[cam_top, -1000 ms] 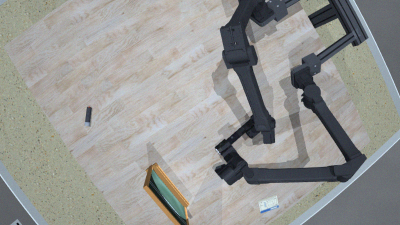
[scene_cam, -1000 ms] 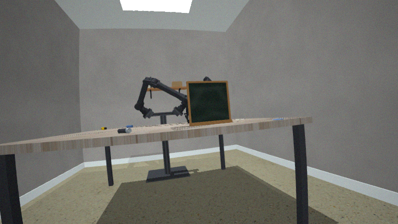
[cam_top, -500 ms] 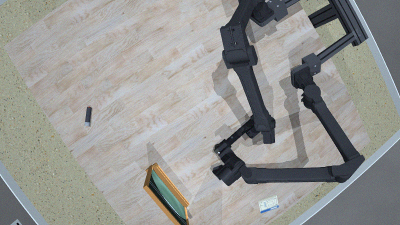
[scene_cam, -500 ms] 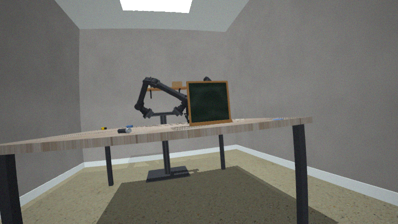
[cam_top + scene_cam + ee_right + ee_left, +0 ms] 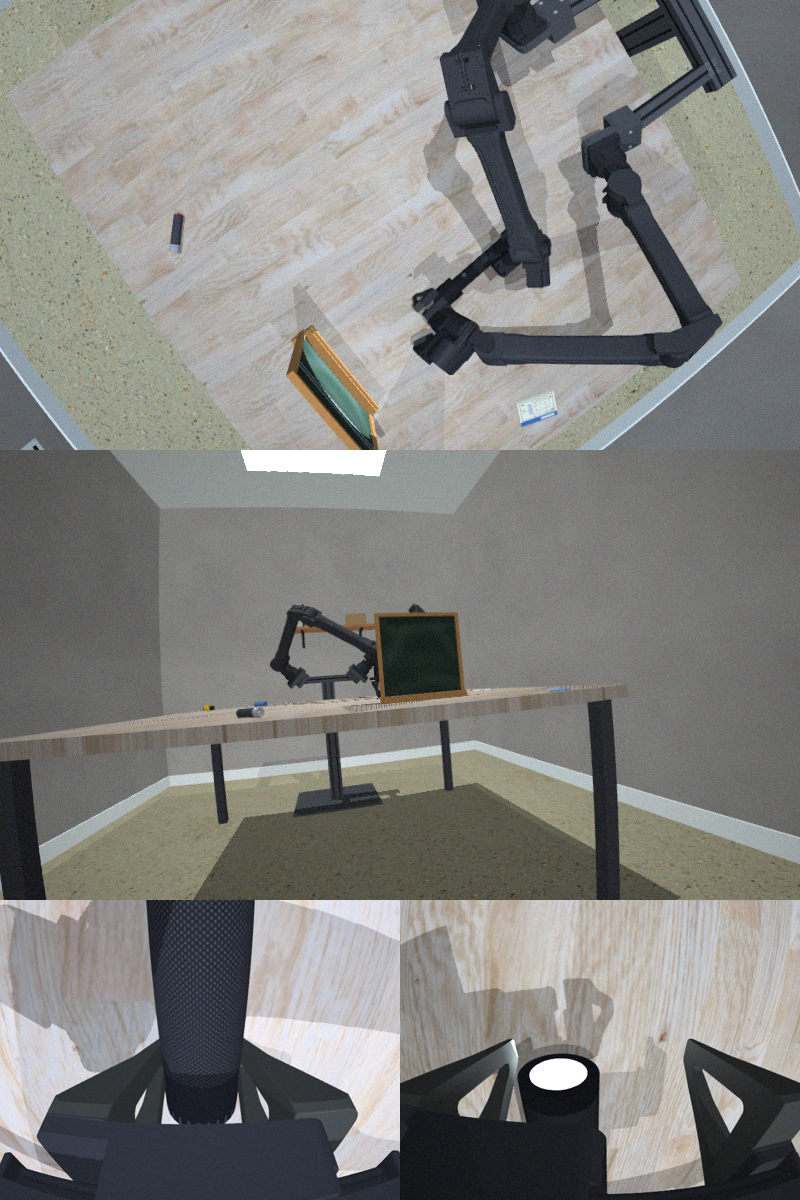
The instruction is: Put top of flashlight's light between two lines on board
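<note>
Item: long black flashlight, knurled cylindrical barrel, white-lit lens; the right gripper is clamped on its barrel.
Left gripper: fingers wide apart about the lens end, gripping nothing.
Green board, square, orange-wood frame: standing, at eight o'clock from the flashlight, top view.
Blue-edged white card, flat: five o'clock.
Progress: flashlight in hand and lit; spot and lines cannot be made out (alignment unverified). Aiming, probably, and laying down remain.

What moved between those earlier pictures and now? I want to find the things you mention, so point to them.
In the top view, the left gripper (image 5: 418,324) (image 5: 600,1048), open, has shifted slightly leftward, past the lit end of the held flashlight (image 5: 475,270) (image 5: 558,1084) (image 5: 202,996). No new grab or release is visible. The board (image 5: 342,369) (image 5: 419,657) and the loose flashlight (image 5: 176,229) (image 5: 246,712) look unmoved.
</note>
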You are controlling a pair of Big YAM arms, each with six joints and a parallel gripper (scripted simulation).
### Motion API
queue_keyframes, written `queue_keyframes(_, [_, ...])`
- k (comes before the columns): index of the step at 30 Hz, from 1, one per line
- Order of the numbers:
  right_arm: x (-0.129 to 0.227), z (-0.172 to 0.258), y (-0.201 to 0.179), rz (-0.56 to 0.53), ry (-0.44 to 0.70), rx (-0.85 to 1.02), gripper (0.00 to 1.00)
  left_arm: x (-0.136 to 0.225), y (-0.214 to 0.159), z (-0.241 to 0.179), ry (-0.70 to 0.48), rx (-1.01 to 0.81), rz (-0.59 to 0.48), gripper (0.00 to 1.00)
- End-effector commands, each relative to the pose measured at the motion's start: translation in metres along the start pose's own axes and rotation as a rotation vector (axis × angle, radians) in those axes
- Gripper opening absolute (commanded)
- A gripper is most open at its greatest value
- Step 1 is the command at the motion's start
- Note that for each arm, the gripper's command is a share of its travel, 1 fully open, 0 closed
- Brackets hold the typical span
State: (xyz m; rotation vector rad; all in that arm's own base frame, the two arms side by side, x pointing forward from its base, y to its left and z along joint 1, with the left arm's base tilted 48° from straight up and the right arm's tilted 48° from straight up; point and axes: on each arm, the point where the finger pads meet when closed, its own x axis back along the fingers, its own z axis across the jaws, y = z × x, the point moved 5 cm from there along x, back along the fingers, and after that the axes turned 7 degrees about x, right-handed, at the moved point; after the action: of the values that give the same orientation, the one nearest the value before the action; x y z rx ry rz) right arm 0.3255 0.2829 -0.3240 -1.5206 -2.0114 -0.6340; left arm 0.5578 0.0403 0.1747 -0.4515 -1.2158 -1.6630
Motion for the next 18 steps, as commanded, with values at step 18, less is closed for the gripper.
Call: queue_keyframes(18, [-0.001,0.002,0.001,0.001,0.006,0.009,0.29,-0.031,0.097,-0.028,-0.082,0.009,-0.357,1.0])
